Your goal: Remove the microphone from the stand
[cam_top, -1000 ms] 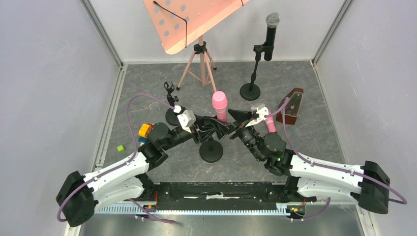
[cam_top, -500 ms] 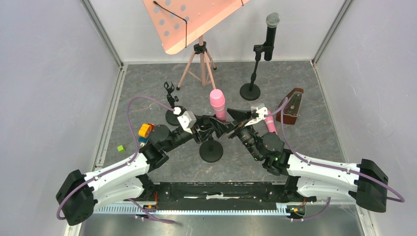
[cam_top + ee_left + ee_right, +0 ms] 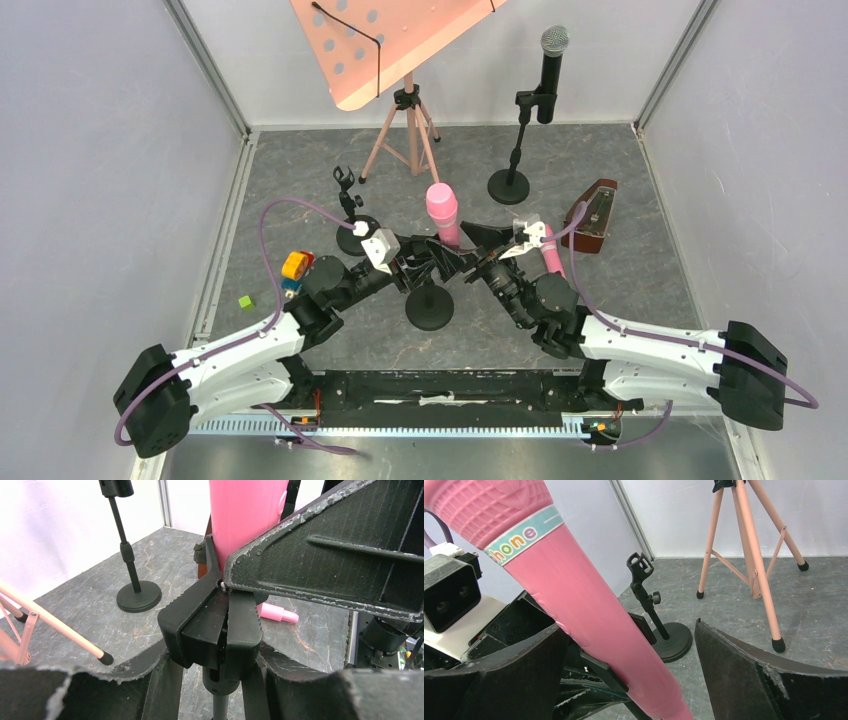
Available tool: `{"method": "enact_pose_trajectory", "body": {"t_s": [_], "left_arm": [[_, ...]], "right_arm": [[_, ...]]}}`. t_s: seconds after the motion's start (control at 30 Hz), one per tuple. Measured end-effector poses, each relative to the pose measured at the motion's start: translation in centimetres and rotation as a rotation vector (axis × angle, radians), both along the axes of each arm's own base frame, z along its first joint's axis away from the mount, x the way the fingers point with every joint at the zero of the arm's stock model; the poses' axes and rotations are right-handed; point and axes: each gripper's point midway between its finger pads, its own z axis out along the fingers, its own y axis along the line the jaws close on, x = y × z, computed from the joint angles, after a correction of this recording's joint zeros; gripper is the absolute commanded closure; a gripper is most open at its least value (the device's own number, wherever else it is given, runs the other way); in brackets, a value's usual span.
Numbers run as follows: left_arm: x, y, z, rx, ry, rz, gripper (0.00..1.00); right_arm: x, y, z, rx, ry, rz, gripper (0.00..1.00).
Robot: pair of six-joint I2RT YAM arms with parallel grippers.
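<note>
Grey tabletop [image 3: 300, 170], pink microphone [image 3: 443, 212] upright.

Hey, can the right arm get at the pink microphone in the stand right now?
Likely yes. The right pincer is open, with the pink microphone between its fingers and nothing blocking them. The left pincer sits lower, at the stand's clip, clear of the microphone's body.
</note>
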Motion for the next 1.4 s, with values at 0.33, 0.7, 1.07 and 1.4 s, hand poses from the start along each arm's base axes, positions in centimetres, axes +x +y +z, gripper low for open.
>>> {"method": "enact_pose_trajectory", "body": {"t_s": [0.33, 0.7, 1.07, 1.4], "left_arm": [[-0.4, -0.1, -0.1, 0.015, -0.026, -0.017, 0.89], [-0.3, 0.0, -0.2, 0.022, -0.04, -0.007, 0.91], [0.0, 0.4, -3.9, 0.089, 0.023, 0.014, 0.92], [-0.3, 0.9, -8.6, 0.217, 0.136, 0.015, 0.91]], "right_arm": [[-0.6, -0.2, -0.4, 0.044, -0.014, 0.029, 0.02], [-0.8, 0.2, -0.4, 0.056, -0.036, 0.047, 0.02], [-0.4, 0.6, -3.4, -0.023, -0.002, 0.04, 0.02], [-0.3, 1.2, -7.7, -0.154, 0.058, 0.049, 0.02]]}}
